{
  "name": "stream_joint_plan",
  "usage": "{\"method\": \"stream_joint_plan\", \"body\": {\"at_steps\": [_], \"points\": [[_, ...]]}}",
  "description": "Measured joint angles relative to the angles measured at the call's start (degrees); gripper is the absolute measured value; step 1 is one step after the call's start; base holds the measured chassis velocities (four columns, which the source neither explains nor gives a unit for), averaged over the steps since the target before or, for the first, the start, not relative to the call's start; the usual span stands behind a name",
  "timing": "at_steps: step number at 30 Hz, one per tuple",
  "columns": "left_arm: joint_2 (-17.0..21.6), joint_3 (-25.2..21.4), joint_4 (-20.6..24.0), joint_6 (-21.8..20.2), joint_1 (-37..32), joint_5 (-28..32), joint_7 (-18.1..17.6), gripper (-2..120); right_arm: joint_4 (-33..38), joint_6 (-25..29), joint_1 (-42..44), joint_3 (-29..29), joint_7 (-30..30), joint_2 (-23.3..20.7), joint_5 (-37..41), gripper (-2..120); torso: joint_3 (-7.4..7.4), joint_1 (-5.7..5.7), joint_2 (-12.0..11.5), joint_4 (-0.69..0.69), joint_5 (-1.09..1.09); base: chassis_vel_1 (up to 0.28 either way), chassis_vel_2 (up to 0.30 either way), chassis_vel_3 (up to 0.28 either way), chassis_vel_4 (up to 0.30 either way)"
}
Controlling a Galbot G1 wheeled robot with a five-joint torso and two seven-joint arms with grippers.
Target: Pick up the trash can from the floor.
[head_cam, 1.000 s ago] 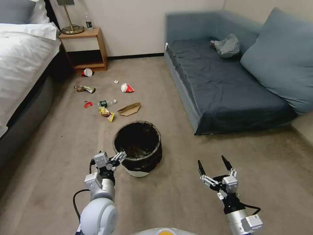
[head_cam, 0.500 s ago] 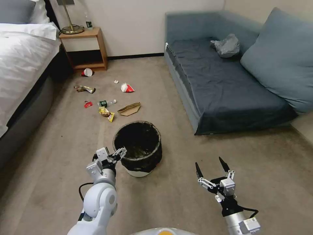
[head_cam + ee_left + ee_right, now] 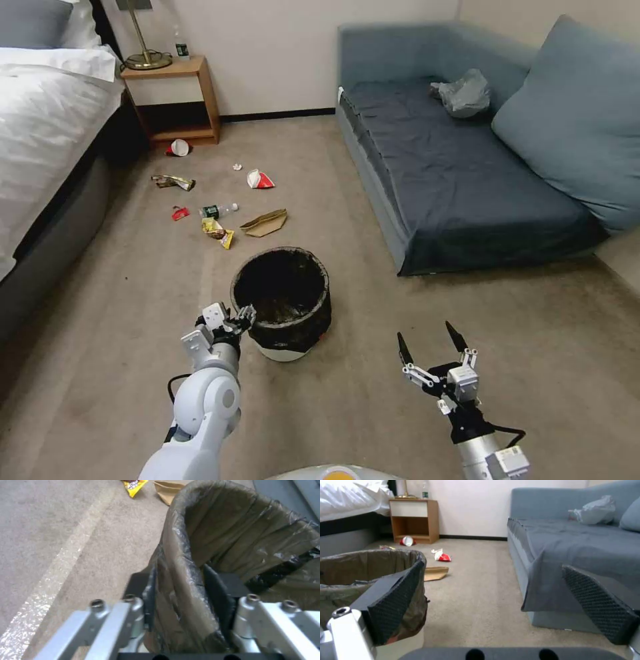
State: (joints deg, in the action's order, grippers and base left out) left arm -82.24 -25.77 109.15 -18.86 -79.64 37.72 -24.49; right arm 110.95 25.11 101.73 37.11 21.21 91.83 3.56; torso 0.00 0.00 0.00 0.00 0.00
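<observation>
The trash can (image 3: 283,300), a small white bin with a crinkled black liner folded over its rim, stands on the beige carpet floor (image 3: 133,300) in front of me. My left gripper (image 3: 243,319) is at the near left of its rim. In the left wrist view the left gripper (image 3: 181,595) straddles the lined rim of the trash can (image 3: 233,530), one pad inside and one outside, closing on it. My right gripper (image 3: 430,343) hangs open above bare carpet to the right of the bin. The right wrist view shows the right gripper (image 3: 491,567) with the trash can (image 3: 370,580) beside it.
Litter lies beyond the bin: a brown paper bag (image 3: 265,223), a yellow wrapper (image 3: 219,233), a bottle (image 3: 219,211), a red-and-white cup (image 3: 259,179). A grey-blue sofa (image 3: 453,180) stands on the right, a bed (image 3: 47,133) on the left and a nightstand (image 3: 175,100) at the far wall.
My left arm has pushed forward and its gripper has sunk slightly onto the bin's rim. The right gripper has drifted a little lower and leftward. The bin has not moved.
</observation>
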Motion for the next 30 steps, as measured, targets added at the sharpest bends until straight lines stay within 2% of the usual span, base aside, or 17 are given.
{"method": "stream_joint_plan", "body": {"at_steps": [1,3,4,6,9,16,18,19,21,30], "points": [[0.0,0.0,0.0,0.0,0.0,0.0,0.0,35,0.0,0.0,0.0,0.0,0.0,0.0,0.0,100,0.00,0.00,0.0,0.00,0.00,0.000,0.000,0.000,0.000],[-0.2,0.0,-0.4,0.8,-0.3,0.0,0.2,22,-0.2,0.1,0.0,0.1,0.1,-0.2,0.2,100,0.00,0.00,0.0,0.01,0.00,0.000,0.000,0.000,0.000],[-0.2,0.0,-0.4,0.8,-0.3,0.0,0.2,22,-0.2,0.1,0.0,0.1,0.1,-0.2,0.2,100,0.00,0.00,0.0,0.01,0.00,0.000,0.000,0.000,0.000],[-0.4,0.1,-0.7,1.7,-0.8,-0.4,0.6,12,-0.2,0.1,0.0,0.1,0.2,-0.2,0.3,100,0.00,0.00,0.0,0.01,0.00,0.000,0.000,0.000,0.000],[-0.6,0.2,-0.8,2.5,-1.1,-0.8,1.0,7,-0.2,0.1,-0.1,0.1,0.3,-0.3,0.3,100,0.00,0.00,0.0,-0.01,-0.01,0.000,0.000,0.000,0.000],[-0.4,0.0,-0.3,4.9,-1.8,-2.3,0.9,6,-0.2,0.3,0.0,0.0,0.8,-0.4,0.3,100,0.00,0.00,0.0,0.00,-0.01,0.000,0.000,0.000,0.000],[-0.3,0.1,1.0,8.2,-2.6,-3.7,1.2,6,-0.2,0.4,0.1,0.0,0.9,-0.4,0.2,100,0.00,0.00,0.0,0.00,-0.01,0.000,0.000,0.000,0.000],[-0.3,0.1,1.0,8.2,-2.6,-3.7,1.2,6,-0.2,0.4,0.1,0.0,0.9,-0.4,0.2,100,0.00,0.00,0.0,0.00,-0.01,0.000,0.000,0.000,0.000],[-0.1,0.2,3.4,10.5,-3.9,-4.1,2.5,6,-0.2,0.5,0.1,-0.1,0.9,-0.4,0.1,100,0.00,0.00,0.0,0.02,0.01,0.000,0.000,0.000,0.000],[0.8,1.4,9.6,12.8,-7.6,-8.8,6.5,6,0.3,0.8,0.1,0.2,0.2,-0.2,0.1,100,0.00,0.00,0.0,0.00,0.00,0.000,0.000,0.000,0.000]]}}
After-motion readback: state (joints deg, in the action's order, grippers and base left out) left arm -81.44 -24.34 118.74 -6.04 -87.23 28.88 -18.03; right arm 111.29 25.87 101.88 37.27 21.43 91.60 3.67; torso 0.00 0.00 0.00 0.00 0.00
